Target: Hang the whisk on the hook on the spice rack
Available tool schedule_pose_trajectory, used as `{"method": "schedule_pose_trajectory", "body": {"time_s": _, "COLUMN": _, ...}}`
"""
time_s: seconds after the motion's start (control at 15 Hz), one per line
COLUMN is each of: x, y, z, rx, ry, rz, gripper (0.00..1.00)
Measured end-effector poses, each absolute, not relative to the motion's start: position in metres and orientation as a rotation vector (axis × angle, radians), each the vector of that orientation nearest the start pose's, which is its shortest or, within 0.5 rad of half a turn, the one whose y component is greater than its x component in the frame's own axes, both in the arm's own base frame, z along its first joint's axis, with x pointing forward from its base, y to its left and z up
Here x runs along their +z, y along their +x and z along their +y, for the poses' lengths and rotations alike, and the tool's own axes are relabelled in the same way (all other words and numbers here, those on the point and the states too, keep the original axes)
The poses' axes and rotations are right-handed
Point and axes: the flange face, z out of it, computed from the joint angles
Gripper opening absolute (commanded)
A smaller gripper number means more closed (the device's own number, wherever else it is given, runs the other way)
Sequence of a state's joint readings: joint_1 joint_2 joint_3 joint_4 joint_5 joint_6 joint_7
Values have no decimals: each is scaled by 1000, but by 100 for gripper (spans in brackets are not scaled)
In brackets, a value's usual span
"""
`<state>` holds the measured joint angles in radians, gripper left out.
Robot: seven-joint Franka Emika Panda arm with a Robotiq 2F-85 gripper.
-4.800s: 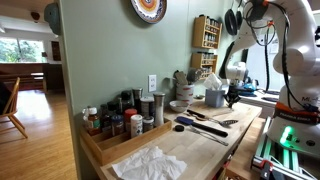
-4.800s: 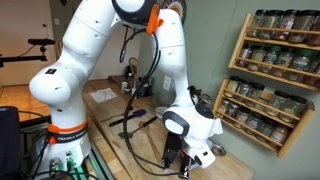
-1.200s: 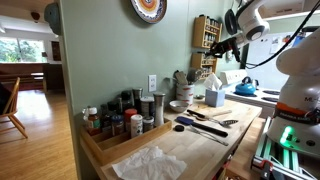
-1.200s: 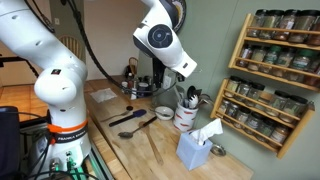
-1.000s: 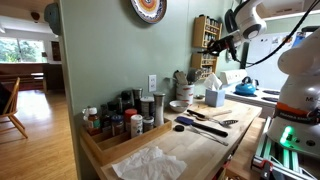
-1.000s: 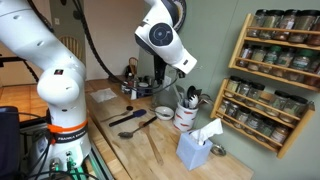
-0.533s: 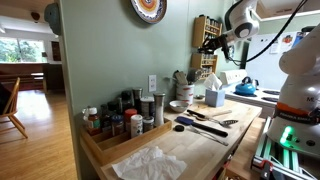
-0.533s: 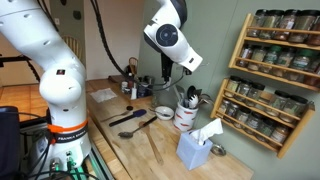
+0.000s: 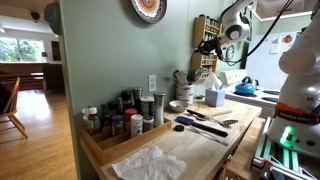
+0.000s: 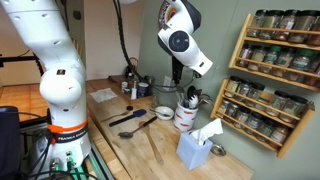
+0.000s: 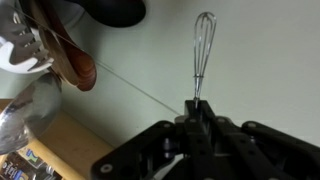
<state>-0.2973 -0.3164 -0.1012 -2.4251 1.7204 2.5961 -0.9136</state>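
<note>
My gripper (image 11: 197, 112) is shut on the thin handle of a metal whisk (image 11: 204, 45), whose wire head points away from the jaws towards the pale green wall. In an exterior view the gripper (image 9: 208, 46) is raised high, right beside the small light-wood spice rack (image 9: 207, 28) on the wall. In an exterior view the gripper (image 10: 180, 78) hangs above the utensil crock, left of the spice rack (image 10: 275, 75) with its tiers of little jars. I cannot make out the hook in any view.
A utensil crock (image 10: 186, 116) and a tissue box (image 10: 200, 148) stand on the wooden counter, with spatulas and spoons (image 10: 135, 120) lying loose. A long wooden tray of bottles (image 9: 122, 128), a crumpled paper towel (image 9: 150, 163) and a blue kettle (image 9: 245, 85) are also there.
The arm has swung upward and towards the wall, carrying the whisk closer to the spice rack. Things on the counter have not moved.
</note>
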Motion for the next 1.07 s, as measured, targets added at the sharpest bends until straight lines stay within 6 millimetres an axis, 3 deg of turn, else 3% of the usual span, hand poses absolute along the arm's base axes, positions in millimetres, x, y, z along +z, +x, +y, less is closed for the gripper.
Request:
{"method": "schedule_pose_trajectory", "body": {"time_s": 0.53, "x": 450, "y": 463, "z": -229, "rx": -1205, "ry": -1930, "rz": 988, "gripper": 2}}
{"method": "schedule_pose_trajectory", "body": {"time_s": 1.07, "x": 438, "y": 479, "z": -241, "rx": -1205, "ry": -1943, "rz": 1030, "gripper": 2}}
